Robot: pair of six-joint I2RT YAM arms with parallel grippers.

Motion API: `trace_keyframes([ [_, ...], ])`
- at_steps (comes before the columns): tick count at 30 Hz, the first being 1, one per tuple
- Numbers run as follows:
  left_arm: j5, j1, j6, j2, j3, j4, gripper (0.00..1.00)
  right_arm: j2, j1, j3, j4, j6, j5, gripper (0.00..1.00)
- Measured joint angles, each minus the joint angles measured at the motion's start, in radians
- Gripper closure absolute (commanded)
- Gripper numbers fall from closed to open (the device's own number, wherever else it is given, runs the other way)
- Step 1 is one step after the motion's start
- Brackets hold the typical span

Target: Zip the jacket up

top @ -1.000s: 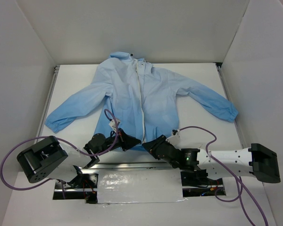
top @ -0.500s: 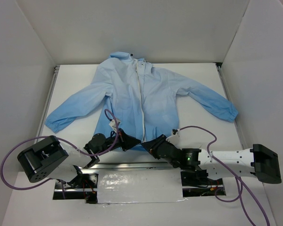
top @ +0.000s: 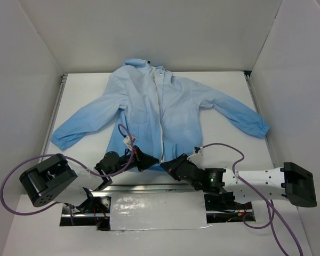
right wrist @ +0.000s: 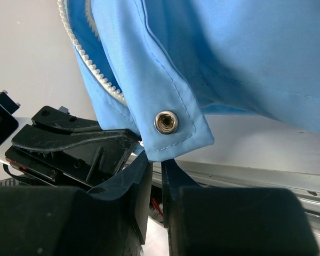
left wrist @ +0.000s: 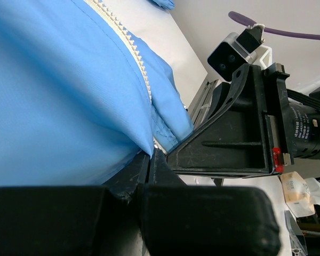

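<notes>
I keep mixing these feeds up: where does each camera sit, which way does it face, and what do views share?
Top external: above and behind the bases, looking down on the jacket; both arms show, left end effector and right end effector at its hem.
Left wrist: on the left wrist, facing the hem and zipper teeth; own fingers below.
Right wrist: on the right wrist, facing the hem corner with a metal snap; own fingers below.
Shared: each wrist view shows the other end effector.

Lab robot cell — 3 white panel walls [top: 149, 32] box the table [top: 218, 80].
</notes>
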Motion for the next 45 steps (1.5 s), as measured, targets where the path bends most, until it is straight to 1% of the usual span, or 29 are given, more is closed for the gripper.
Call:
trace_keyframes([
  [1,0.0,0.0,0.001,-0.001,0.0,0.0,1.0,0.0,0.0,0.0,-0.001,0.002,0.0,0.84],
  [6,0.0,0.0,0.002,-0.001,0.0,0.0,1.0,0.004,0.0,0.006,-0.018,0.012,0.0,0.83],
  [8,0.0,0.0,0.002,-0.001,0.0,0.0,1.0,0.004,0.0,0.006,-0.019,0.015,0.0,0.84],
  [9,0.0,0.0,0.002,-0.001,0.0,0.0,1.0,0.004,0.0,0.006,-0.02,0.016,0.0,0.89],
  [12,0.001,0.0,0.002,-0.001,0.0,0.0,1.0,0.004,0.0,0.006,-0.025,0.02,-0.002,0.94],
  [13,0.001,0.0,0.002,-0.001,0.0,0.0,1.0,0.004,0.0,0.006,-0.027,0.021,-0.003,1.0],
  [24,0.004,0.0,0.006,-0.001,-0.003,-0.001,1.0,0.012,-0.001,0.024,-0.047,0.05,-0.026,1.0],
  [30,0.005,0.0,0.006,-0.002,-0.005,0.0,1.0,-0.018,-0.014,0.023,-0.062,0.085,-0.042,1.0],
  [35,-0.001,0.0,0.007,-0.011,-0.005,0.015,1.0,-0.061,-0.054,0.015,-0.058,0.095,-0.085,1.0],
  [40,-0.007,0.0,0.026,-0.014,-0.005,0.013,1.0,-0.05,-0.112,0.014,-0.041,0.09,-0.14,1.0],
  [45,-0.008,0.0,0.029,-0.019,-0.012,0.005,1.0,-0.043,-0.161,0.008,-0.027,0.078,-0.18,0.98],
])
